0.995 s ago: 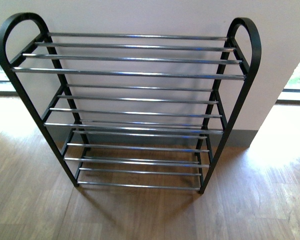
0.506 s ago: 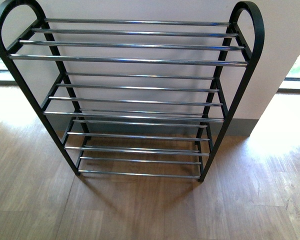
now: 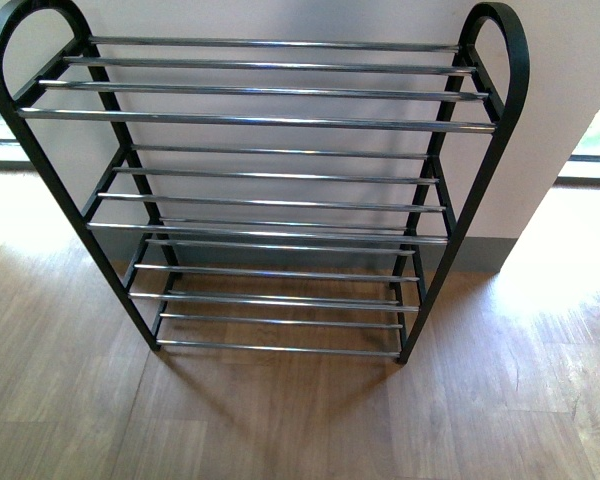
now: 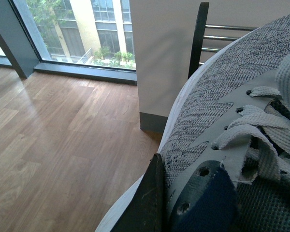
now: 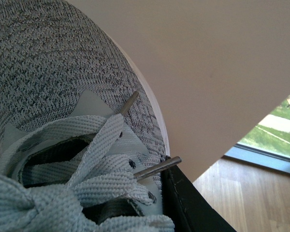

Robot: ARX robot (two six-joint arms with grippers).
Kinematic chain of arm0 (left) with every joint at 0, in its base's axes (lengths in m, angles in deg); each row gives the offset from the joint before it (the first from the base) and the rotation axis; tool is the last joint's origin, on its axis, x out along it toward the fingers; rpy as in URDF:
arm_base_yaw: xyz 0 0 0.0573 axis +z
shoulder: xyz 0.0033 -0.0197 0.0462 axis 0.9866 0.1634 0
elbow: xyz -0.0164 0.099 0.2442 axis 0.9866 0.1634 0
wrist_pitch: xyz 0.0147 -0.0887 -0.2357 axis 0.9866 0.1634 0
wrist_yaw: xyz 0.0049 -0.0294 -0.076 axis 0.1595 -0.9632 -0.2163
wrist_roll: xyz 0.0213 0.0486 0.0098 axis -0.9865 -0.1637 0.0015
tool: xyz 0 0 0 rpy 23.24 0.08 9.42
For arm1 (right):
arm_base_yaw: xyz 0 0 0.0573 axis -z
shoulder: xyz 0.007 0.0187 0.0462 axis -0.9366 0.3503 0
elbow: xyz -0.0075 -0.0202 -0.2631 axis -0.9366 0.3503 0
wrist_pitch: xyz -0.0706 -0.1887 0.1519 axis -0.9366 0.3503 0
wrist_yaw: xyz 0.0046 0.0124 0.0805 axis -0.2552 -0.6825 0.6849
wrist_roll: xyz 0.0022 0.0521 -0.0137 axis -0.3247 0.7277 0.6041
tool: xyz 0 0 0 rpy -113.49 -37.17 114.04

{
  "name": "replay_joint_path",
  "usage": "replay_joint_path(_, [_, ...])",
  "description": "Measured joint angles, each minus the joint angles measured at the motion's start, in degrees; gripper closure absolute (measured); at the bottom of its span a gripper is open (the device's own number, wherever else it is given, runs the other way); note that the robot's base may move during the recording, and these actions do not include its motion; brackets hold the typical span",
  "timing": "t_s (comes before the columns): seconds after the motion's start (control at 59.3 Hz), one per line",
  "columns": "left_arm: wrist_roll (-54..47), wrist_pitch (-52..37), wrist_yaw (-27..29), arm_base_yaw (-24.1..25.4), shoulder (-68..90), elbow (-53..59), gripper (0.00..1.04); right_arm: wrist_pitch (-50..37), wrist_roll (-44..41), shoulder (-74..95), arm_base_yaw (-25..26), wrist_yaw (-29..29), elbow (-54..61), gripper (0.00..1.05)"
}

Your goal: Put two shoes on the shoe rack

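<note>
The shoe rack (image 3: 260,120) stands against the wall in the front view, with a black frame and chrome bars, and all its tiers are bare. No arm shows there, only a pale bit of shoe at the top right corner. In the left wrist view my left gripper (image 4: 176,210) is shut on the left shoe (image 4: 217,92), a grey knit sneaker. One black finger (image 4: 147,203) presses its side by the dark tongue. The rack's post (image 4: 199,38) rises just beyond the toe. In the right wrist view my right gripper (image 5: 140,212) is shut on the right shoe (image 5: 43,72). Its black finger (image 5: 191,208) lies along the shoe's edge by the laces.
Wooden floor (image 3: 280,430) spreads before the rack. A pale wall (image 3: 280,20) with a grey skirting stands behind it. Floor-level windows (image 4: 82,29) flank the wall on both sides, and the right one (image 5: 275,135) shows in the right wrist view.
In the front view the rack slid upward in the picture and grew slightly between one second and half a second ago. Since then it has stayed put.
</note>
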Motion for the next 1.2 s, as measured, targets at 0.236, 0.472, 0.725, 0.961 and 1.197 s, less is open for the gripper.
replay_joint_path(0.236, [0.00,0.00,0.02,0.00,0.00,0.00,1.03,7.37,4.20,6.03,-5.99,-3.17,-8.20,1.01])
replay_joint_path(0.472, [0.00,0.00,0.02,0.00,0.00,0.00,1.03,12.41,8.90,11.78,-8.68,-5.40,-13.75,1.01])
replay_joint_path(0.725, [0.00,0.00,0.02,0.00,0.00,0.00,1.03,17.90,14.56,18.34,-10.54,-9.14,-19.96,1.01])
replay_joint_path(0.961, [0.00,0.00,0.02,0.00,0.00,0.00,1.03,22.93,16.90,19.91,-11.47,-13.49,-23.12,1.01])
replay_joint_path(1.197, [0.00,0.00,0.00,0.00,0.00,0.00,1.03,23.47,17.86,20.17,-11.39,-13.18,-23.78,1.01])
